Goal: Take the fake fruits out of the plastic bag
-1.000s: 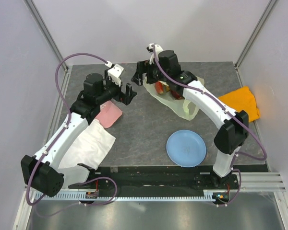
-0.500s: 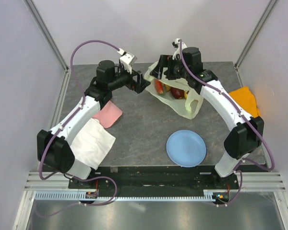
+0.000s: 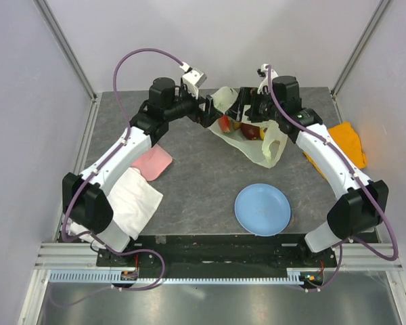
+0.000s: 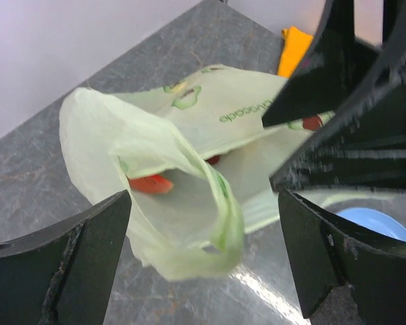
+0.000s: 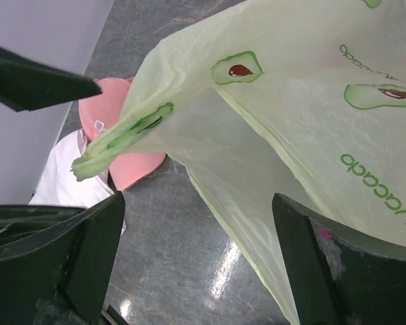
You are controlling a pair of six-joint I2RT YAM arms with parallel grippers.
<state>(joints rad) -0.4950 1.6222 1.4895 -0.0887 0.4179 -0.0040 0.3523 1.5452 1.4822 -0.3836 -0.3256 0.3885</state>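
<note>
The plastic bag lies on the tabletop, its long axis slanting from the open mouth at its far left end back toward the arms. The fake fruits sit just inside that mouth. The left tool, spread and empty, looks straight into the mouth and is nearer; the right tool, also spread, hangs over the bag's far side, gripping nothing visible.

The plastic bag leaves several of the fake fruits in view (red and yellow ones show).
</note>
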